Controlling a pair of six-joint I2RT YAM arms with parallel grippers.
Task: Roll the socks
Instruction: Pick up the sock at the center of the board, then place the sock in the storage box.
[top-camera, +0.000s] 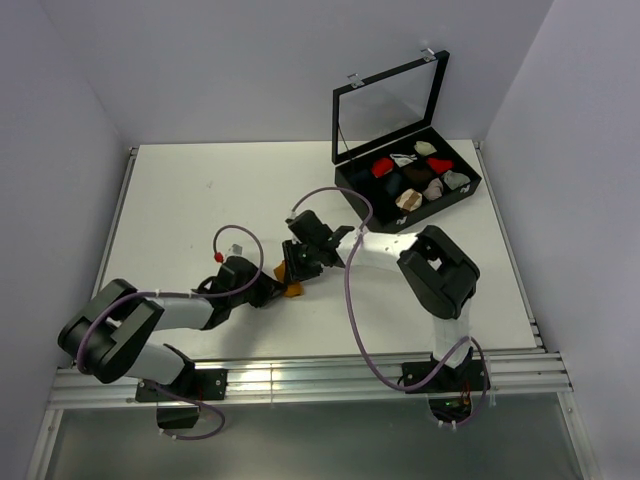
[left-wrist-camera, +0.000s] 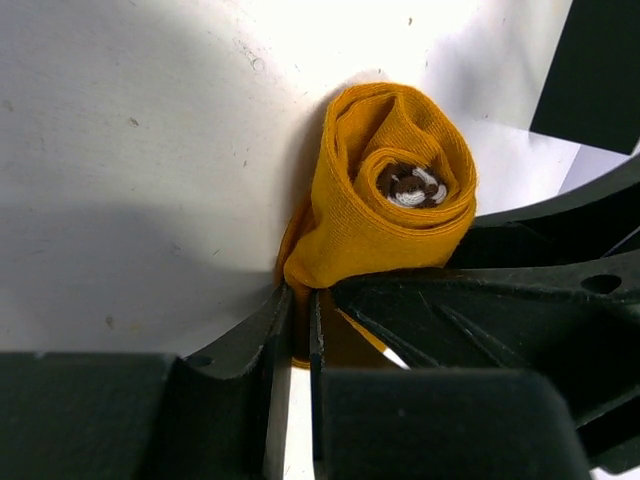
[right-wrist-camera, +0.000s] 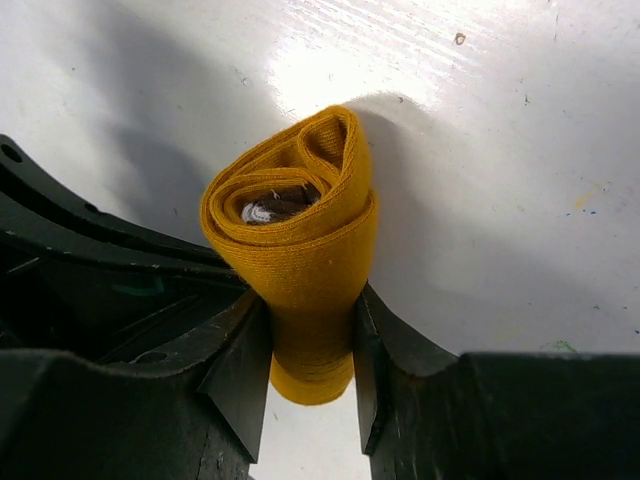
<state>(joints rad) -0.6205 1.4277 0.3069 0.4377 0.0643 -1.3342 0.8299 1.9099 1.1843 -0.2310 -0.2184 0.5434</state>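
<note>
Left pincer is nearly closed, pinching a thin fabric edge of the rolled socks; right pincer clamps their thicker body from the opposite side. They lie at the middle of the table, between both arms. We judge them light, soft, compressible and prone to unwinding: hold across the full wound thickness, not a loose tail. The case of bundles stands well apart; only the pincers crowd each other.

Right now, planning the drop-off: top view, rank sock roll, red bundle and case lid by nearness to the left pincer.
1. Mustard sock roll, gripped in the left pincer.
2. Red bundle, in the black case, far right.
3. Case lid, raised behind.
</note>
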